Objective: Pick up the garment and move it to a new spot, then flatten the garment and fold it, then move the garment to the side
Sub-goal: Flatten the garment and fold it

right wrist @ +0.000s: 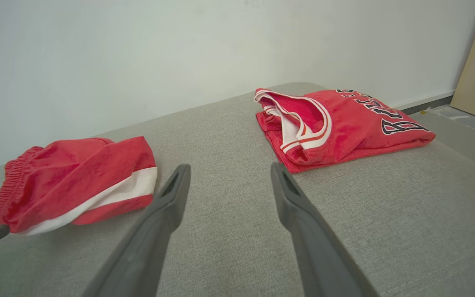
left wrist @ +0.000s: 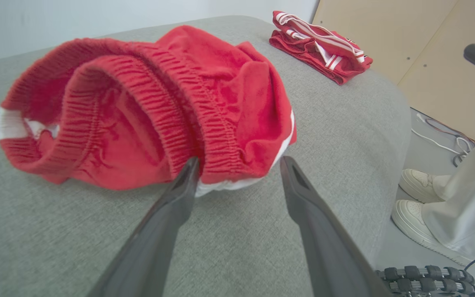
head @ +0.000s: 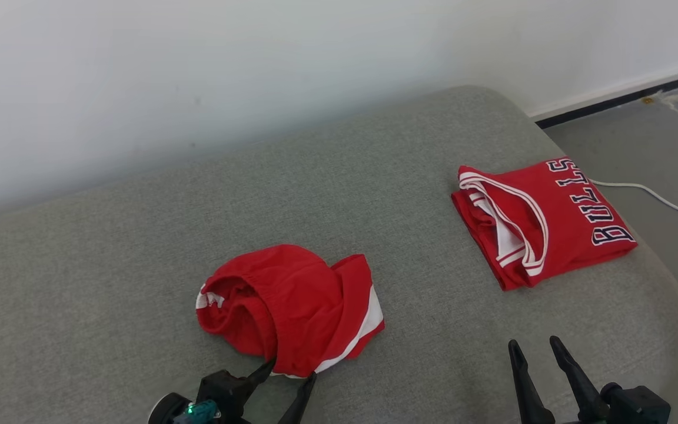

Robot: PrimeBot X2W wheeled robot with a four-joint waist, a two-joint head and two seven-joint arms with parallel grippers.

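The crumpled red shorts [head: 289,306] lie in a heap on the grey sofa cushion [head: 374,176], left of the middle and toward its near edge. The bundle runs roughly crosswise in the head view, with the elastic waistband [left wrist: 204,119] gaping toward the left and a white side stripe along the right end.

The left gripper [head: 292,368] sits directly at the near edge of the heap with its fingers spread wide and that edge between their tips. In the left wrist view one fingertip [left wrist: 190,171] meets the fabric under the waistband (touching, as far as I can tell), while the other stands just clear of the white hem. The shorts therefore lie straight ahead of the left fingers, so this arm is plainly the nearer one, and a short push forward should bring a fold of waistband deeper between the jaws.

The right gripper [head: 533,341] hovers over bare cushion, well apart from the shorts, its fingers also spread but empty.

A folded red Bulls jersey [head: 557,218] lies at the cushion's right end, well clear of the shorts, and nothing stands between gripper and shorts. Beyond that end, a white cable [head: 657,197] trails on the floor, and a person's white shoes [left wrist: 417,181] stand beside the sofa.
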